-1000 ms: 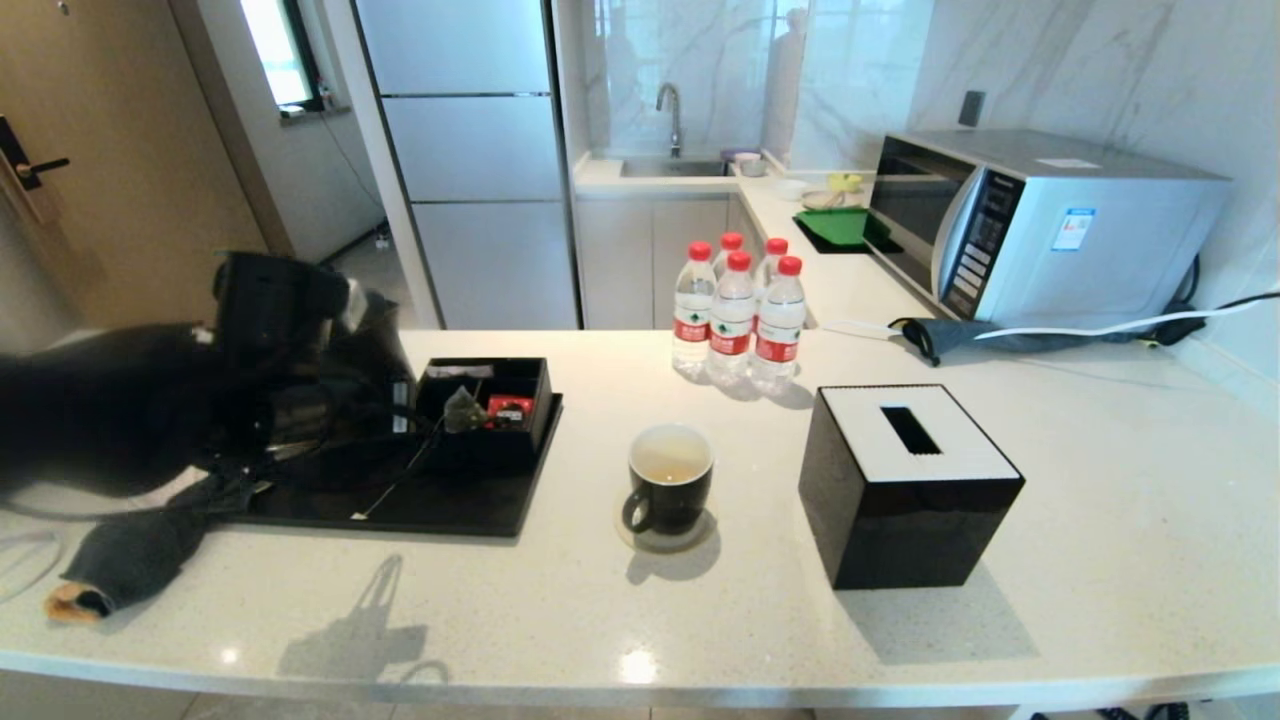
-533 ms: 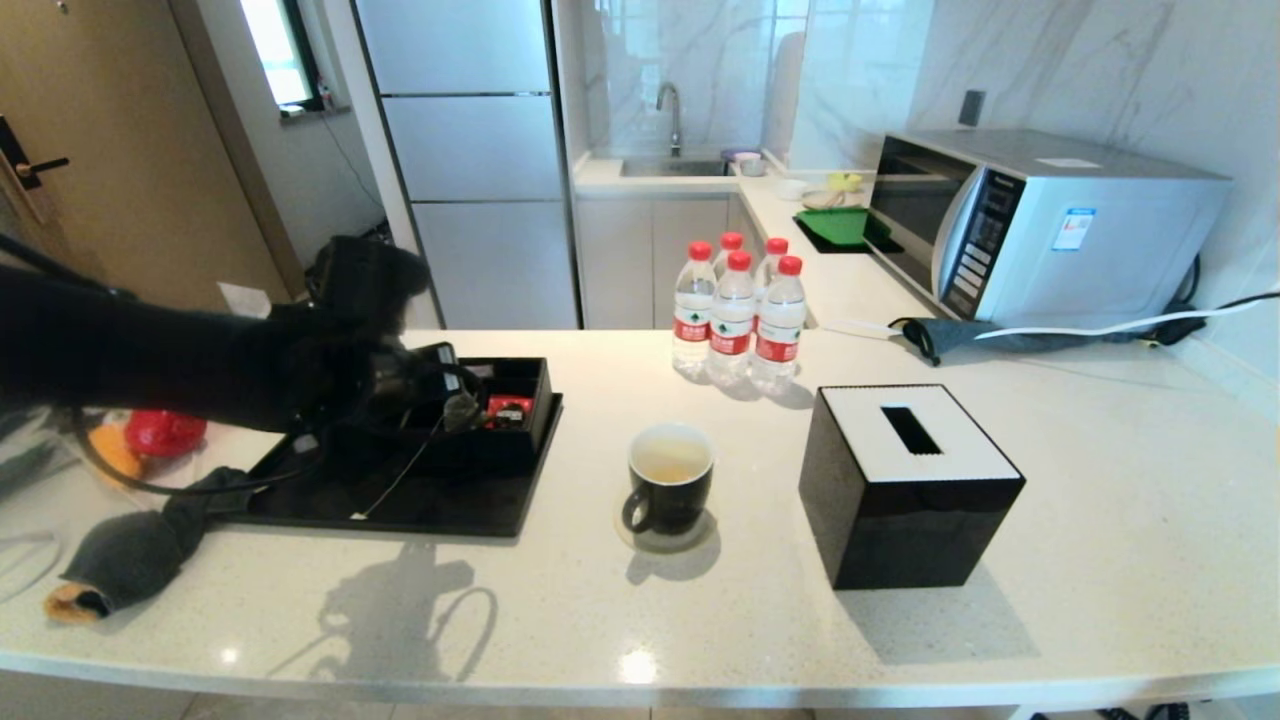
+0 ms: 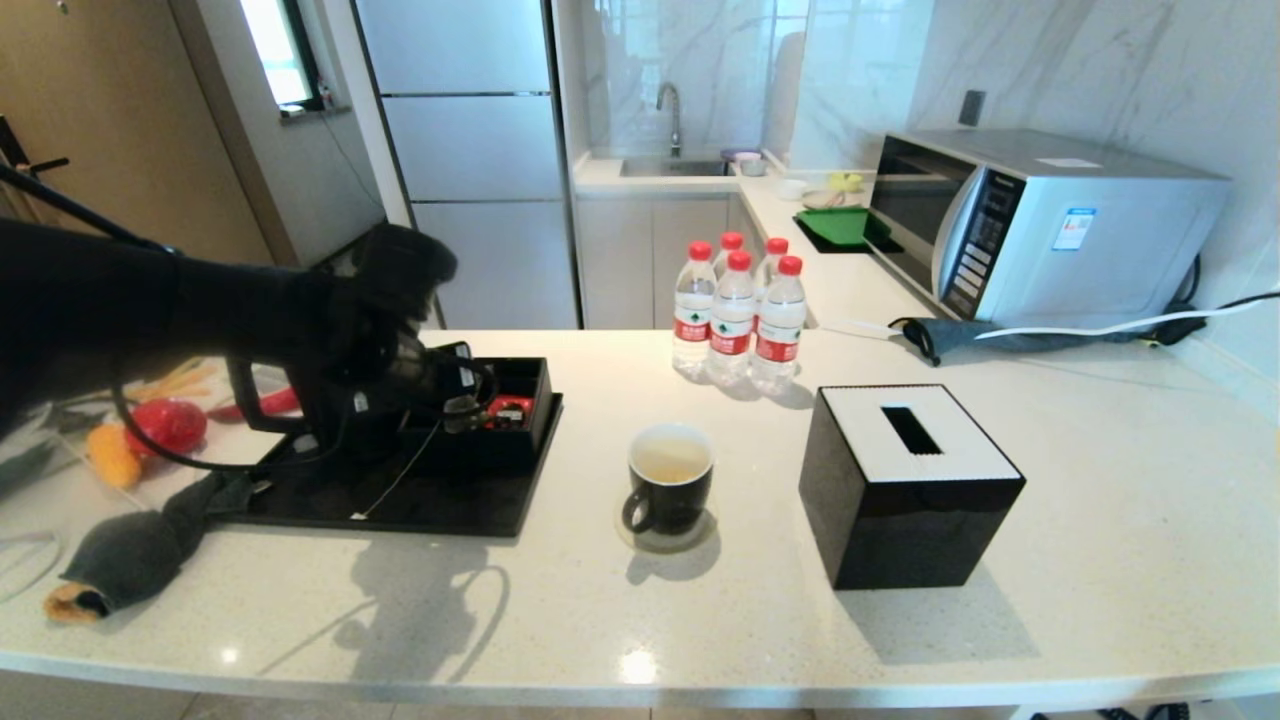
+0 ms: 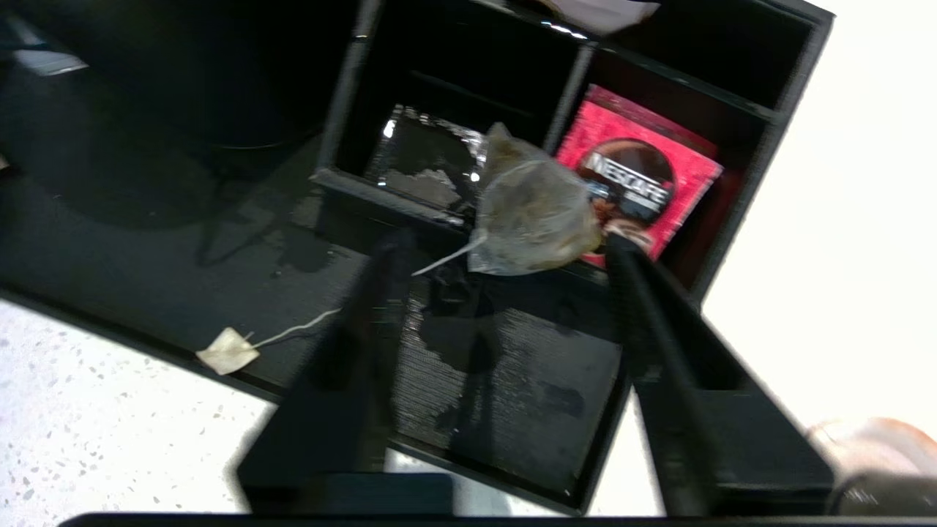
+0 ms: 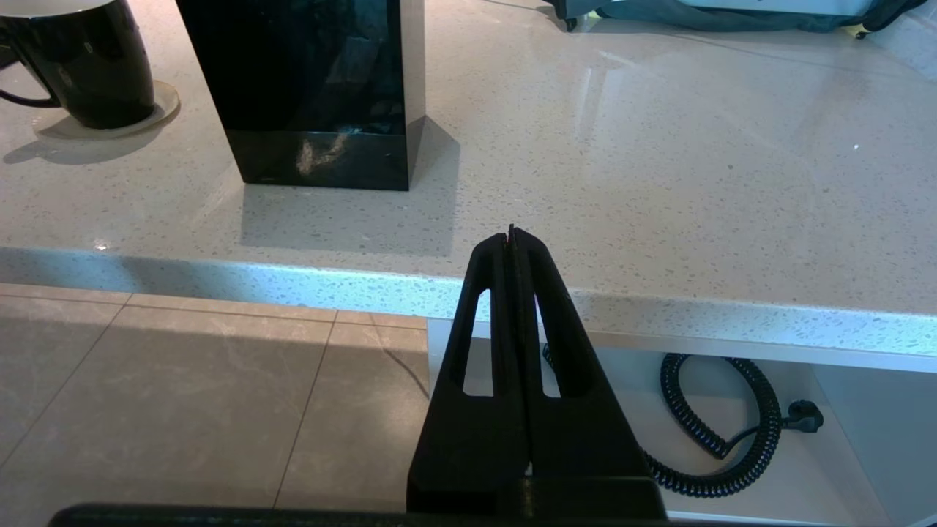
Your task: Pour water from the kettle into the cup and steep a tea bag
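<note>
Gauzy tea bag (image 4: 531,216) looks feather-light and squishy between my spread-open left gripper (image 4: 505,252) fingers, so I'd probably pinch its top, right gripper (image 5: 511,233) closed on nothing.

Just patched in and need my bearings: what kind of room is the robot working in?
Most likely a small home or serviced-apartment kitchen: a microwave on the stone counter, a sink with tap behind, and a tall fridge.

The left arm hides most of the kettle (image 3: 330,420); only its handle shows.
</note>
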Motion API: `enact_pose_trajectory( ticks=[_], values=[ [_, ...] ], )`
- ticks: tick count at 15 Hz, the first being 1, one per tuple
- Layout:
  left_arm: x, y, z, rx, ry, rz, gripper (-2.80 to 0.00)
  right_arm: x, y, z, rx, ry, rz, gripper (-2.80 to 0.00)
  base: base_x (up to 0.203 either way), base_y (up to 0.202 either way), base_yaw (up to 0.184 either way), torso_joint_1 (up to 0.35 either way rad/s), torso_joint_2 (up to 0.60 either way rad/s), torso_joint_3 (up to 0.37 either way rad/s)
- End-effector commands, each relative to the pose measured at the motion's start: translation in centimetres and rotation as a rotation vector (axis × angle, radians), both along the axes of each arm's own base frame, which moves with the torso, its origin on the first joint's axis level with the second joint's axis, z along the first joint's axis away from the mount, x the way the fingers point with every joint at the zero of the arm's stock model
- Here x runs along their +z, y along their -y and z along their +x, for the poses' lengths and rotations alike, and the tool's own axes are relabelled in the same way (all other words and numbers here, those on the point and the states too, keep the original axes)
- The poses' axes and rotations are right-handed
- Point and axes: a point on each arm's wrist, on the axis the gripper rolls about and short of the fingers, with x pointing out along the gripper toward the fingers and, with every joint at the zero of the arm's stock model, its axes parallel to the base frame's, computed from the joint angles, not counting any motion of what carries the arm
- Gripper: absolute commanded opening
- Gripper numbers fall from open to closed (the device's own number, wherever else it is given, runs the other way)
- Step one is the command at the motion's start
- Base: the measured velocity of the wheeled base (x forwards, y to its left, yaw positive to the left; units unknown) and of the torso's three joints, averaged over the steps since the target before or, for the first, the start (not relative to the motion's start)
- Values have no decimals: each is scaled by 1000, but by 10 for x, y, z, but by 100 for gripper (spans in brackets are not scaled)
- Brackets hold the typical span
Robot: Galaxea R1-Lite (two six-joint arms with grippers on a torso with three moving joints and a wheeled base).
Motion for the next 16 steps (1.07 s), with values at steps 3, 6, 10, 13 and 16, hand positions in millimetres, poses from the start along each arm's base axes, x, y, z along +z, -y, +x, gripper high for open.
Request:
enact_pose_trajectory(
  ticks=[3, 6, 10, 13, 16],
  values=[
    [9, -5, 10, -12, -57, -18, 0, 0, 0, 0, 1, -1, 0, -280, 0, 0, 0, 0, 0, 0],
    [6, -11, 18, -22, -99, -32, 0, 0, 0, 0, 1, -1, -1, -280, 0, 0, 0, 0, 0, 0],
    [-4, -17, 30, -66, -123, -78, 0, 0, 0, 0, 1, -1, -1, -280, 0, 0, 0, 0, 0, 0],
    [-10, -16, 33, -96, -143, -113, 0, 0, 0, 0, 1, -1, -1, -280, 0, 0, 0, 0, 0, 0],
    [-16, -16, 36, -101, -154, -118, 0, 0, 0, 0, 1, -1, -1, -280, 0, 0, 0, 0, 0, 0]
  ],
)
